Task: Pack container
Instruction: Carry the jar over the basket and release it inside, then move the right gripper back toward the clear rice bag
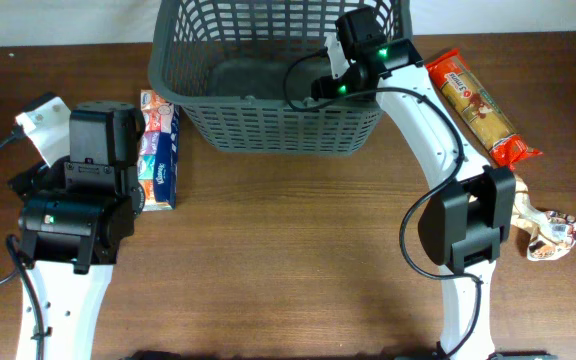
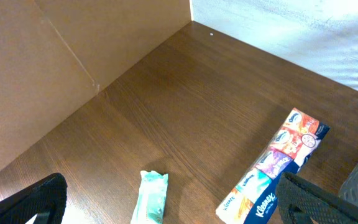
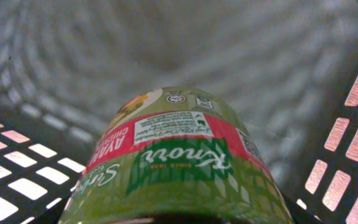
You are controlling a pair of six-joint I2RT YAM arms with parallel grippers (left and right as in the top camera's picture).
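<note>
Knorr jar [image 3: 179,162], hidden overhead, sits clamped in right gripper [image 1: 326,85] inside container [image 1: 268,130]; left gripper [image 2: 173,202] spread wide.

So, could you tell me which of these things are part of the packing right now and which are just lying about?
In use: dark grey basket, Knorr chicken stock tub held inside it.
Lying about: Kleenex pack, red snack packet, crumpled wrapper, mint-green sachet.

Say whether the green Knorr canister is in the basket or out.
In: the basket walls rise around the Knorr canister, right wrist view.
</note>
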